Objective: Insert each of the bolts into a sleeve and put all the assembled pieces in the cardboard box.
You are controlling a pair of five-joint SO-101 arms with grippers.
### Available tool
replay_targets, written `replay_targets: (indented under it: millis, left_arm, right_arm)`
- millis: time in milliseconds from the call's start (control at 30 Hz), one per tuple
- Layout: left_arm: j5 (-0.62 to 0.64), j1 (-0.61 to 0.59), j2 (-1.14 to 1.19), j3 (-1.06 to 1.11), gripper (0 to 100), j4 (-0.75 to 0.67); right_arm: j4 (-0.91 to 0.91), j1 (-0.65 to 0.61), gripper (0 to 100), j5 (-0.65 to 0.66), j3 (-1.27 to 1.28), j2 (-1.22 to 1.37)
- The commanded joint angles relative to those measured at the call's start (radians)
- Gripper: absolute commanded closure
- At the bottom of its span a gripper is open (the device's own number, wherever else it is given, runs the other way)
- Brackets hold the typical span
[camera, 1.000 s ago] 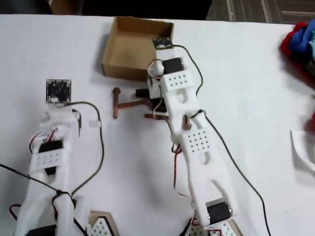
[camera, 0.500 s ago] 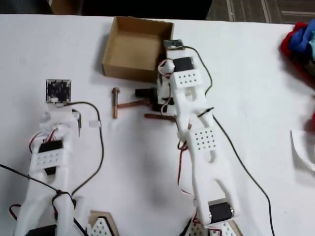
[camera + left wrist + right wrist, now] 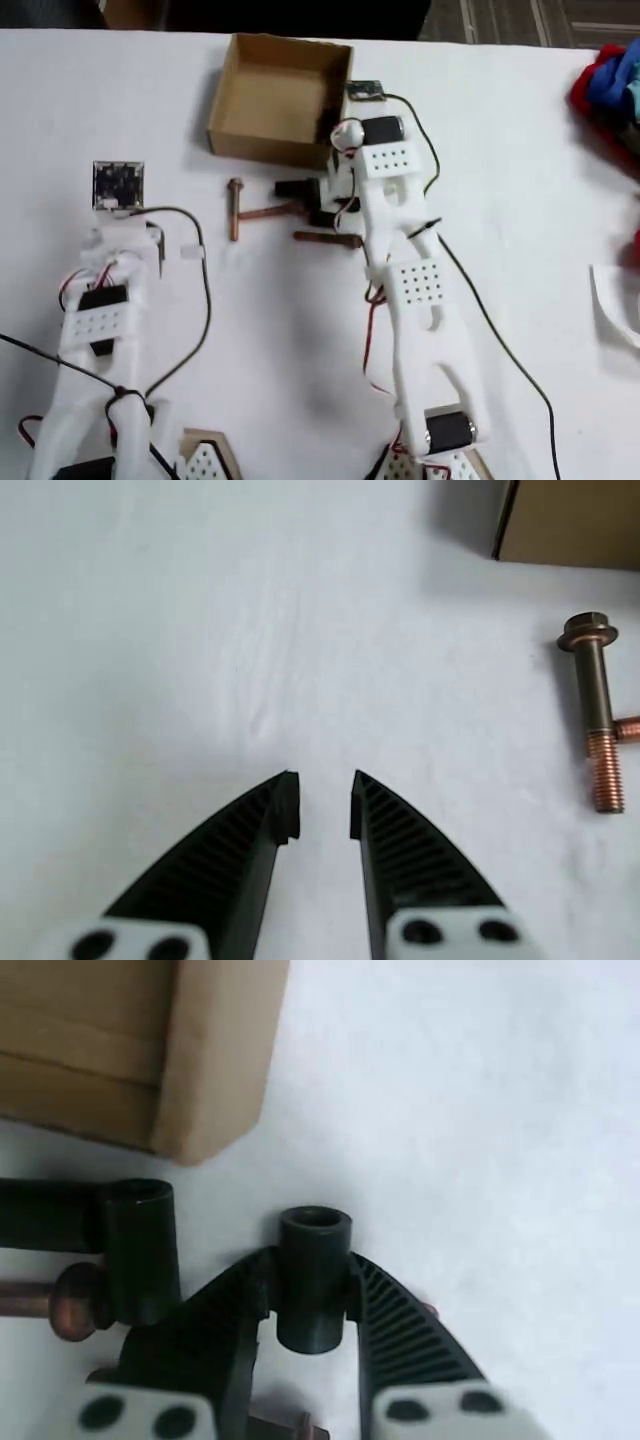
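My right gripper (image 3: pixel 312 1268) is shut on an upright black sleeve (image 3: pixel 313 1305), just off a corner of the cardboard box (image 3: pixel 200 1050). A second black sleeve (image 3: pixel 140 1250) stands beside it, with a copper bolt head (image 3: pixel 75 1302) at its foot. In the high view the right gripper (image 3: pixel 335 200) sits just in front of the box (image 3: pixel 280 95), among three copper bolts (image 3: pixel 236 208), (image 3: pixel 272 211), (image 3: pixel 327 238) and a black sleeve (image 3: pixel 295 188). My left gripper (image 3: pixel 320 802) is open over bare table, with one bolt (image 3: pixel 592 720) lying off to its side.
A white cloth covers the table (image 3: pixel 500 150). Coloured fabric (image 3: pixel 610 80) lies at the far right edge, with a white curved object (image 3: pixel 612 300) below it. Cables trail from both arms. A box corner (image 3: pixel 570 520) shows beyond the left gripper.
The right arm has swung to the right along the box's front edge, uncovering more of the bolt nearest it. The left arm has not moved.
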Motion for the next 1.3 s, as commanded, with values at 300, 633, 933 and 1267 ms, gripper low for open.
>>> replay_targets:
  millis: [300,633,933,1267]
  left_arm:
    - [-0.003,0.0,-0.009,-0.016,89,-0.014]
    - [-0.003,0.002,-0.009,-0.016,89,-0.012]
    - [-0.005,0.061,-0.008,-0.019,89,0.038]
    - [-0.02,0.103,-0.006,-0.288,89,0.483]
  right_arm:
    - [0.031,0.087,97.7,0.081,0.054,-0.325]
    - [0.025,0.021,97.5,0.081,0.637,-1.047]
    - [-0.424,0.058,97.7,0.207,1.366,-1.641]
    - [-0.895,0.174,97.7,0.21,2.035,-2.123]
